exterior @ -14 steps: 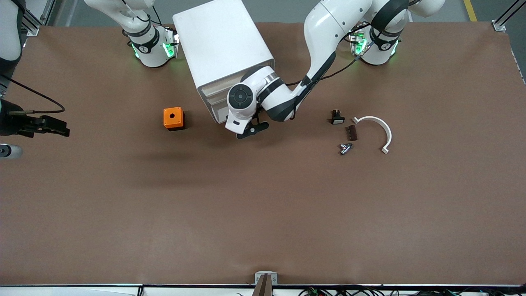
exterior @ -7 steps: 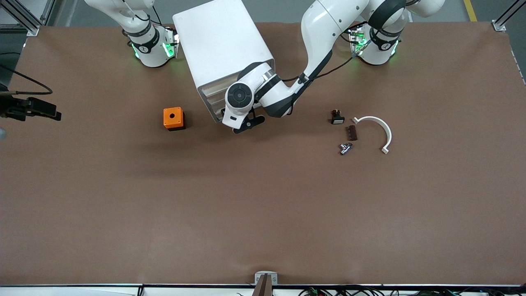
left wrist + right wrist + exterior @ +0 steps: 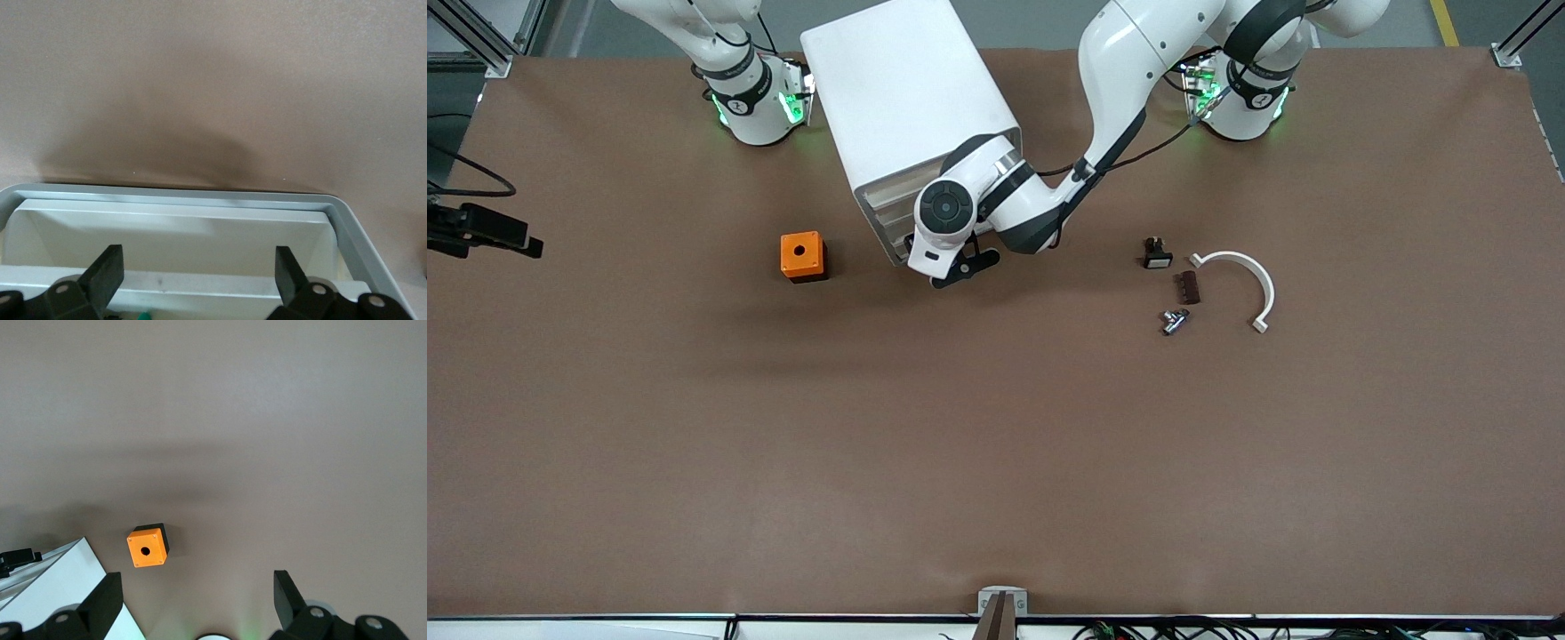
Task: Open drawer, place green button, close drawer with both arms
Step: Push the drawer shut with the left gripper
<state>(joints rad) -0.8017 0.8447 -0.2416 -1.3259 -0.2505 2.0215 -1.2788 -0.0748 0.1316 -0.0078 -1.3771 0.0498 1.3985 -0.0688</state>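
Locating the button (image 3: 143, 315): I see only a green speck of it in the drawer (image 3: 200, 197), beneath the left gripper (image 3: 199, 267).
Left gripper fingers stand apart, holding nothing, at the white cabinet (image 3: 907, 107) front. Right gripper (image 3: 193, 587) moves, fingers apart and empty, over the table (image 3: 996, 444) edge at the right arm's end.

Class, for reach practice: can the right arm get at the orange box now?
Likely yes: the right gripper is open over the table's right-arm end, and the orange box stands alone, clear of the cabinet.

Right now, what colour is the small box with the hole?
Orange, with a black base; the box shows best in the right wrist view.
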